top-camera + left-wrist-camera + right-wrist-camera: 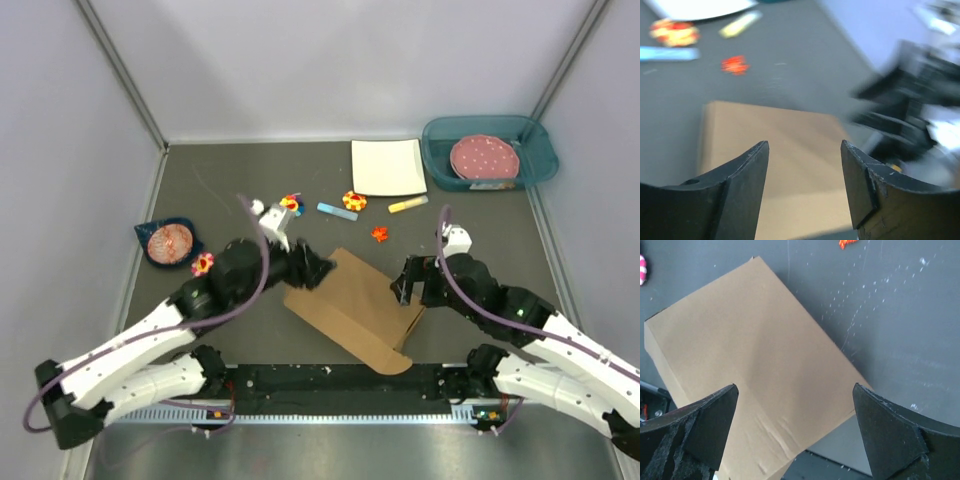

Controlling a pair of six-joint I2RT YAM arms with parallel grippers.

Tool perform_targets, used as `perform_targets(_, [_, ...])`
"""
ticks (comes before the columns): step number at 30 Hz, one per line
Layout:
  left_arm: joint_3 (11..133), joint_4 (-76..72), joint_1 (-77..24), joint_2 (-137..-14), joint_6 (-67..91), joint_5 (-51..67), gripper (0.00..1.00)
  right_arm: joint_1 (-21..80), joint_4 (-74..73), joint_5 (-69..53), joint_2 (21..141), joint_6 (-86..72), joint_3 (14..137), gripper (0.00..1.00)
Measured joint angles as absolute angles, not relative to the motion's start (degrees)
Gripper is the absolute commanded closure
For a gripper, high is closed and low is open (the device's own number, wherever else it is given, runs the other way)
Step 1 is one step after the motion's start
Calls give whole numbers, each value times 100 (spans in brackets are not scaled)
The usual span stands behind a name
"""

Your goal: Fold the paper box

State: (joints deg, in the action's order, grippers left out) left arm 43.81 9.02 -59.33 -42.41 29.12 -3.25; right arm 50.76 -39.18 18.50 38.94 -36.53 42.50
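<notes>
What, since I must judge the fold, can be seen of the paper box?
The paper box is plain brown cardboard. It looks folded shut into a shallow rectangle with a smooth flat top and faint creases near one edge. A rounded tab sticks out at its near corner. It lies askew on the dark table, between the open left gripper and right gripper. Neither grips it, and neither touches it.

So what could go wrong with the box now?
Both pairs of jaws are open and nothing grips the box, so the flap at its near corner could spring up. The box also lies close to the table's near edge, so a nudge might slide it off.
</notes>
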Motion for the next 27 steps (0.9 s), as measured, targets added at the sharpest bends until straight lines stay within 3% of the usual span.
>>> perform_targets(4, [4523,1146,-4169,-5570,3122,-67,32,5072,-4397,1640,3785,-4211,4296,1])
perform_targets(6, [4390,1330,-3767,-5999,3186,-73,32,5070,-4628,1588,3769,-4488,4331,1])
perform_targets(17, [3813,1074,-3728,-6532,3332,958,33,5054,-5022,941,3789,-5461,3747,1])
perform_targets(27, [3083,-1,-3695,-6364,3621,1317,35,5035,-3955,519,3651,-6195,2816,1])
